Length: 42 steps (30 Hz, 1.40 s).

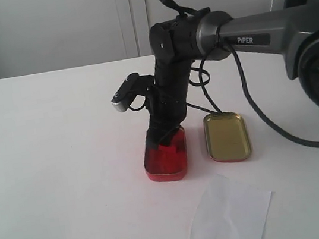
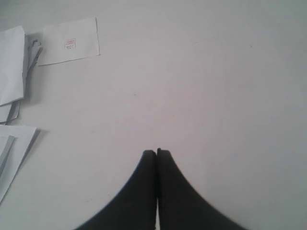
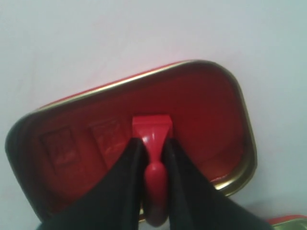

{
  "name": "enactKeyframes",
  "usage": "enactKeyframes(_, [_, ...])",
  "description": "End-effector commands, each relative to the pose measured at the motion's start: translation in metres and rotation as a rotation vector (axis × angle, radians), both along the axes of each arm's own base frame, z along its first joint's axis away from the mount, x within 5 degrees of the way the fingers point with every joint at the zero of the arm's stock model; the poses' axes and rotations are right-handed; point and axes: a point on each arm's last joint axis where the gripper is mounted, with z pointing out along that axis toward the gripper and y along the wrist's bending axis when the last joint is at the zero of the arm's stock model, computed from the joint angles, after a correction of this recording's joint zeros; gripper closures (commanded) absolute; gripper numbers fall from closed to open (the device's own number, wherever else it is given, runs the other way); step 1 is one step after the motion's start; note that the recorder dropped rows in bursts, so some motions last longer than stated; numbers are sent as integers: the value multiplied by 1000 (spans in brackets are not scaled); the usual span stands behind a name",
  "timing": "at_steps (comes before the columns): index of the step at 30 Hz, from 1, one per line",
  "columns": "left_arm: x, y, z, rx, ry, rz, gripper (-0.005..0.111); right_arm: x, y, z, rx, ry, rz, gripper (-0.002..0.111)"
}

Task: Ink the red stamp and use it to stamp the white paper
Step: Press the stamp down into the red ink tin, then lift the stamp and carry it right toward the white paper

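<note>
**Item 1: red stamp** (image 3: 151,125). Small hard block w/ short knobbed handle. We logged it inside the red ink tin (image 1: 166,159), face down on or just above the pad; contact not certain. We judged it light, rigid and glossy, so poss. slippery. Best hold = the narrow neck of the handle, where the pincer had it, keeping the face level.

**Item 2: right pincer** (image 3: 152,143). Clenched on the stamp's handle, one finger each side, angled steeply down into the tin.

**Item 3: left pincer** (image 2: 157,154). Clenched on nothing, over bare bench (image 1: 47,172).

**Item 4: white paper** (image 1: 231,217). Thin slip, flat on the bench, near the tins but touching neither. We saw no imprint on it in the ext. view. We judged it flimsy and v. light; it might shift under a press or cling to the inked face on lift-off.

**Item 5: gold tin** (image 1: 227,136). Open, empty-looking, just beside the red tin.

**Item 6: stamped slip** (image 2: 69,42). Small red mark, next to a stack of sheets (image 2: 12,62); left wrist view only.
</note>
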Motion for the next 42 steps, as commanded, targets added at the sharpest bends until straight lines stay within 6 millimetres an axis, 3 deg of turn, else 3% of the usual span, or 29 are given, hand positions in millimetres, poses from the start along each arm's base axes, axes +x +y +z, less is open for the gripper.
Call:
enactKeyframes(1, [0, 0, -1, -13, -1, -3, 107, -1, -4, 14, 8, -24, -2, 108])
enactKeyframes(12, [0, 0, -1, -13, -1, -3, 107, -3, -4, 28, 28, -53, -3, 108])
enactKeyframes(25, [0, 0, -1, -13, -1, -3, 107, -4, -5, 29, 19, -37, -1, 108])
enactKeyframes(32, [0, 0, -1, -13, -1, -3, 107, -12, -10, 52, 31, -34, -44, 108])
enactKeyframes(42, [0, 0, -1, -13, -1, -3, 107, -32, -29, 58, -43, -20, -111, 108])
